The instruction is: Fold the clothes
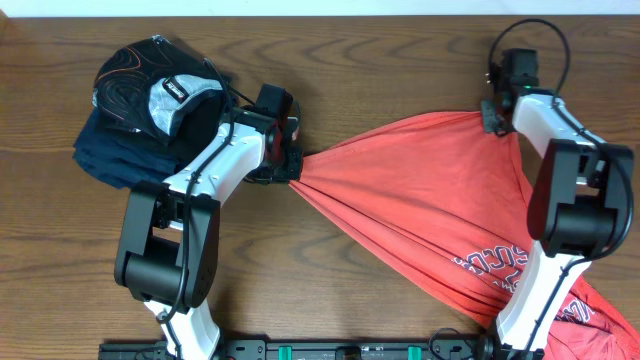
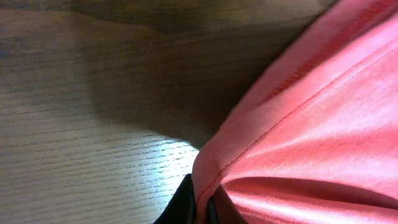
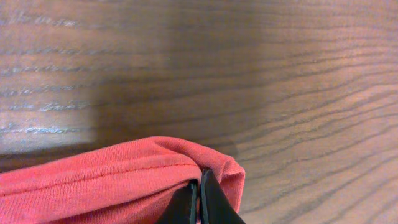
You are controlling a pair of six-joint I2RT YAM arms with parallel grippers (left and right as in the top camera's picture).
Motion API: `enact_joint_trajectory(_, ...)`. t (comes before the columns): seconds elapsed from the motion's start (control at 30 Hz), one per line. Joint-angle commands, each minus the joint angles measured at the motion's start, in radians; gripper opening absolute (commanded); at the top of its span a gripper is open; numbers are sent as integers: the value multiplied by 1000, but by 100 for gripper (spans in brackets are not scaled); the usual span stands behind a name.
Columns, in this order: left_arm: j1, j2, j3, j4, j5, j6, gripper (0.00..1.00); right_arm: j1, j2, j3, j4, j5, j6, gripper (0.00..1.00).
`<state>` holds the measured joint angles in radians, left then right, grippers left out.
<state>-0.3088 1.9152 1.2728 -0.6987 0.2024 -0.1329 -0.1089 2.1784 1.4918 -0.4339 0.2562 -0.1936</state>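
Observation:
The coral-red T-shirt point(image 1: 430, 205) is stretched across the wooden table between my two grippers, with white-and-navy lettering showing at its lower right. My left gripper point(image 1: 292, 165) is shut on a stitched hem at the shirt's left tip; the left wrist view shows the hem point(image 2: 214, 177) pinched between the black fingers point(image 2: 202, 208). My right gripper point(image 1: 497, 118) is shut on the shirt's far right edge; the right wrist view shows the fold of cloth point(image 3: 149, 174) clamped in the fingers point(image 3: 199, 199). The shirt's lower part runs under the right arm.
A pile of navy and black folded garments point(image 1: 120, 150) with a grey-white patterned piece point(image 1: 165, 95) lies at the back left, just beside the left arm. Bare wood point(image 1: 380, 70) lies behind the shirt. The arms' base rail point(image 1: 300, 350) runs along the front edge.

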Motion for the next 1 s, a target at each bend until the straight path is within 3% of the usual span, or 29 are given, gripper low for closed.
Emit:
enact_joint_trajectory(0.0, 12, -23, -5, 0, -35, 9, 7, -39, -34, 33, -8, -144, 63, 1)
enact_joint_trajectory(0.23, 12, -23, -5, -4, -35, 9, 6, -46, -60, 36, -34, -275, 58, 1)
enact_joint_trajectory(0.47, 12, -89, 11, -44, -36, 26, 6, -56, -254, 68, -86, -283, 117, 1)
enact_joint_trajectory(0.83, 12, -431, 53, -84, -59, 70, 6, -101, -600, 75, -147, -293, 256, 1)
enact_joint_trajectory(0.97, 12, -562, 186, -151, -61, 136, 6, -122, -742, 124, -154, -299, 291, 1)
